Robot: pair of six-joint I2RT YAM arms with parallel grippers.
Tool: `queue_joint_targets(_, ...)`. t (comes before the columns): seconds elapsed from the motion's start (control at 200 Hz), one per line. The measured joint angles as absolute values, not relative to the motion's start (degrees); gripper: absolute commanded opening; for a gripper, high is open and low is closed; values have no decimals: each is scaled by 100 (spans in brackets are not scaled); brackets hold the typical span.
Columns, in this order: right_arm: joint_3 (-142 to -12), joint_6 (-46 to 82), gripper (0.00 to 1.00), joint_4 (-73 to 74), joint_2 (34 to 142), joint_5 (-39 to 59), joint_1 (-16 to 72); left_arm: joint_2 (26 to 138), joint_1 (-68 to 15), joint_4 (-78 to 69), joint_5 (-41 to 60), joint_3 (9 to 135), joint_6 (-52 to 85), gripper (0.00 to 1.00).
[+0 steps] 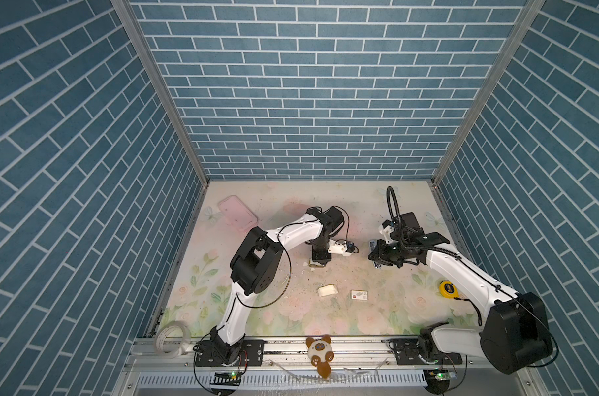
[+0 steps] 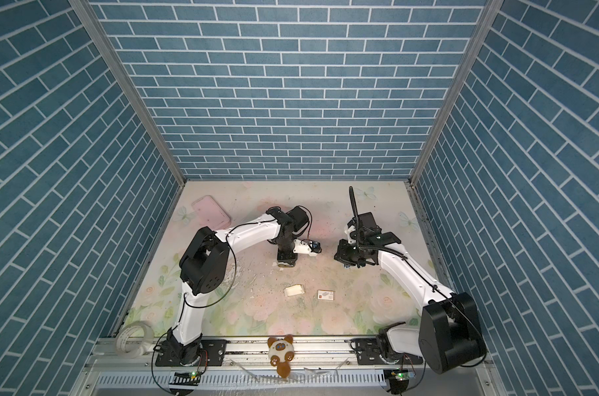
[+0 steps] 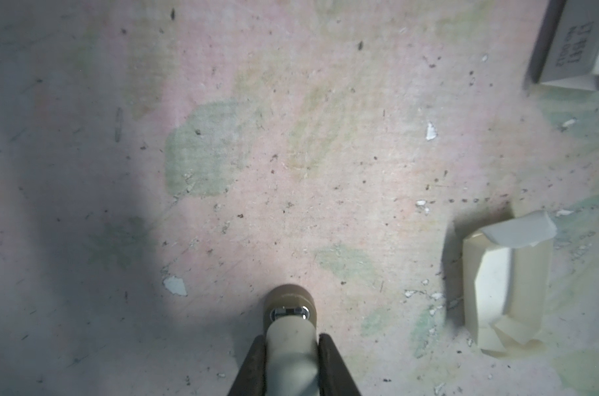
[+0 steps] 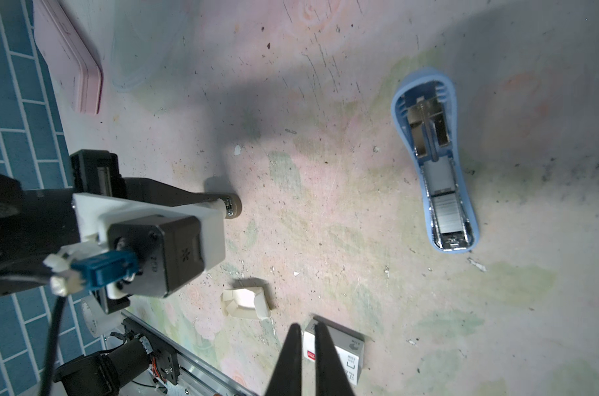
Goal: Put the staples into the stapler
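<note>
1. Tape roll [image 1: 170,338] rests on the rail just outside the desk's [image 1: 394,308] front left corner. A flat pink case [image 1: 238,214] lies near the far left corner.
2. Just left of the desk's middle, the left gripper [image 3: 291,343] points straight down. Its fingers [image 3: 253,363] are clamped against both sides of a beige object [image 3: 289,305]. That object's tan rounded end carries a small chrome piece and sits at the desk surface or just above it; I cannot tell which.
3. On the front rail, about halfway along, lies a brown-and-cream plush toy [image 1: 320,349].
4. Toward the front edge, near the middle, lies the white card tray [image 1: 326,290], dented and with one flap bent over it.
5. Near its right side, not touching it, lies the white sleeve [image 1: 359,295], flat, with a red mark at one end.
6. Right of the desk's middle lies the blue stapler [image 4: 435,164], swung open with its inside facing up. The staples [image 4: 447,219], a grey ribbed strip, sit inside its metal channel toward the narrow end.
7. In both top views the right gripper [image 4: 305,327] hangs above the desk, over the stapler and hiding most of it. Its fingers [image 4: 291,353] are closed to a thin slit, with nothing between them.
8. A yellow tape measure [image 1: 447,287] lies near the desk's right edge, beside the right arm.
</note>
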State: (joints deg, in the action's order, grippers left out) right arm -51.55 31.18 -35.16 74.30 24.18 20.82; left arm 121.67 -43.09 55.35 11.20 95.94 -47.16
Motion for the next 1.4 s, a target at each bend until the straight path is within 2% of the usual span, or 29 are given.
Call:
queue_joint_targets(0.27, -5142, 3116, 12, -3514, 7430, 2418, 2045, 12103, -4342, 5524, 1122, 9542, -4700, 34)
queue_joint_targets(0.425, -5140, 3114, 14, -3511, 7430, 2418, 2027, 12049, -4342, 5522, 1151, 9539, -4685, 41)
queue_joint_targets(0.64, -4965, 3059, 30, -3358, 7406, 2187, 1988, 11880, -4342, 5612, 1210, 9568, -4657, 49)
queue_joint_targets(0.895, -4550, 2873, 36, -2989, 7402, 1601, 1981, 11445, -4213, 5830, 1481, 10025, -4392, 56)
queue_joint_targets(1.18, -4530, 2453, 40, -2257, 7859, 1022, 1979, 10991, -3603, 5833, 2163, 10390, -3889, 58)
queue_joint_targets(1.4, -4530, 2252, 40, -1837, 8309, 816, 1975, 10783, -3323, 5789, 2418, 9959, -3765, 58)
